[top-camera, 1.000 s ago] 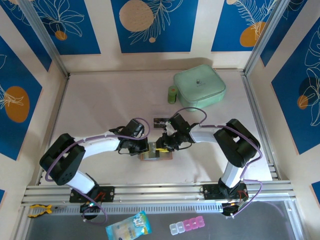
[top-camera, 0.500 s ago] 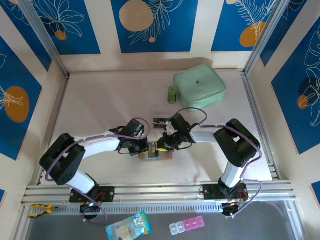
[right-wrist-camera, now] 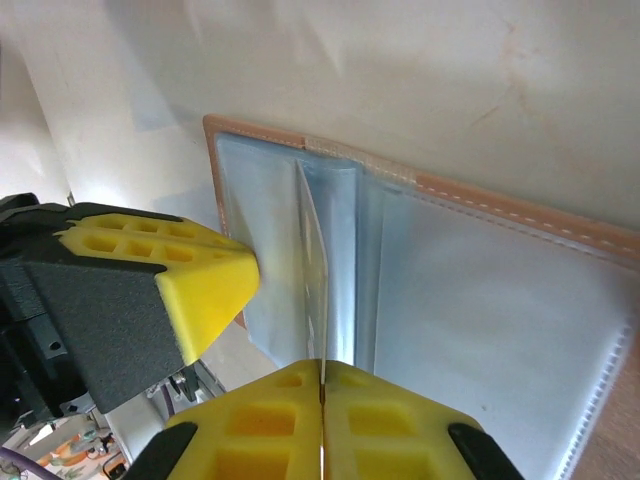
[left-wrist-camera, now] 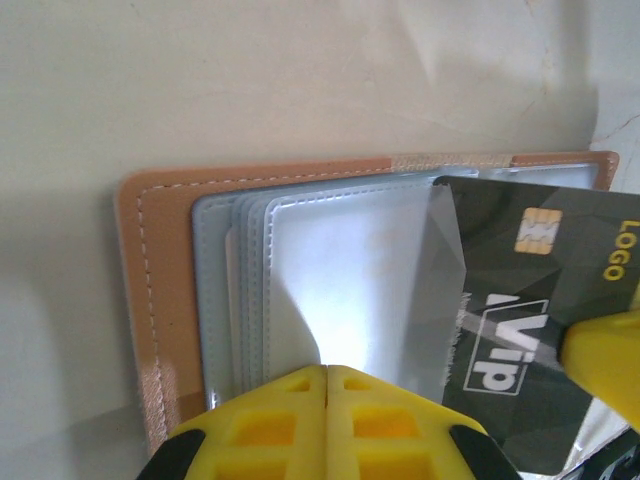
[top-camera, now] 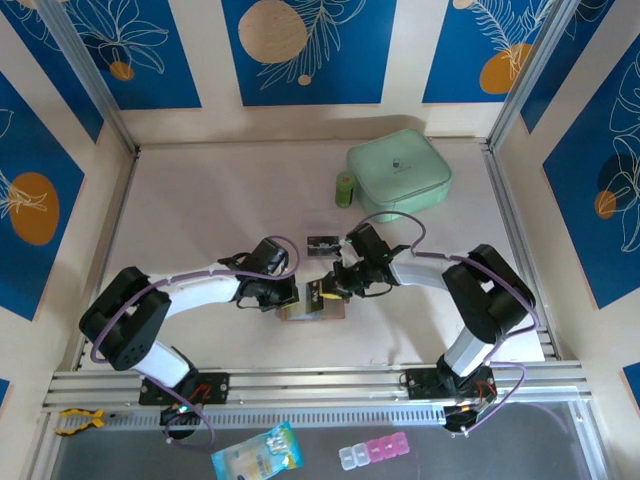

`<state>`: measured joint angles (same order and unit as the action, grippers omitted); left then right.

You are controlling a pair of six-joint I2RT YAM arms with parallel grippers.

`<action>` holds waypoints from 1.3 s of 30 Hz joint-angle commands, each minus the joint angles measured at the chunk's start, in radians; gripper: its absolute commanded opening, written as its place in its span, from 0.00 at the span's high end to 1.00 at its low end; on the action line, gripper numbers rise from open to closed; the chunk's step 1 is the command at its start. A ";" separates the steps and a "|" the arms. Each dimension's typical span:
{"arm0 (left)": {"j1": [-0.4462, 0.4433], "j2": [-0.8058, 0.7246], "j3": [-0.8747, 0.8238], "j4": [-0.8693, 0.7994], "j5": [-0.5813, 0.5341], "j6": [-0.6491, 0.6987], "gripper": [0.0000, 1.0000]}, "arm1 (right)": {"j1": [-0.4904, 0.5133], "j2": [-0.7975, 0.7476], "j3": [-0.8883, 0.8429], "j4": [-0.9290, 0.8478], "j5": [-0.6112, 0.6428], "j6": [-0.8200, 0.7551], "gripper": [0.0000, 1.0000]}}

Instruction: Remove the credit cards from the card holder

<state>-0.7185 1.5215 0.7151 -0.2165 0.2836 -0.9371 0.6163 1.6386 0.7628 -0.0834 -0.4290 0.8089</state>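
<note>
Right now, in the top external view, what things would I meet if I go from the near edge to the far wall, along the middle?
Light-blue printed packet → card holder → loose dark card → mint-green pouch.

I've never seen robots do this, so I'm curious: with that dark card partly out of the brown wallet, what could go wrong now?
1. The right gripper pinches the dark card by a thin edge, so it might slip free.
2. One end of the card lies under a clear sleeve; pulling could drag the card holder along, since the shut left gripper seems only to press on it.
</note>
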 commanded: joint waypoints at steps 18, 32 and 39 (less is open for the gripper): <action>-0.007 -0.052 -0.004 -0.022 -0.027 -0.012 0.97 | -0.043 -0.108 0.084 -0.291 0.082 -0.249 1.00; 0.027 -0.173 -0.068 -0.032 -0.064 -0.001 0.95 | -0.089 -0.021 0.406 -0.662 0.136 -0.983 1.00; 0.042 -0.222 -0.107 -0.032 -0.067 -0.012 0.94 | -0.064 0.045 0.554 -0.736 0.259 -1.348 1.00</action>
<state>-0.6884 1.3277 0.6292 -0.2253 0.2302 -0.9443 0.5423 1.6547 1.2633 -0.7441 -0.2260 -0.3134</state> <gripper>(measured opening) 0.063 0.048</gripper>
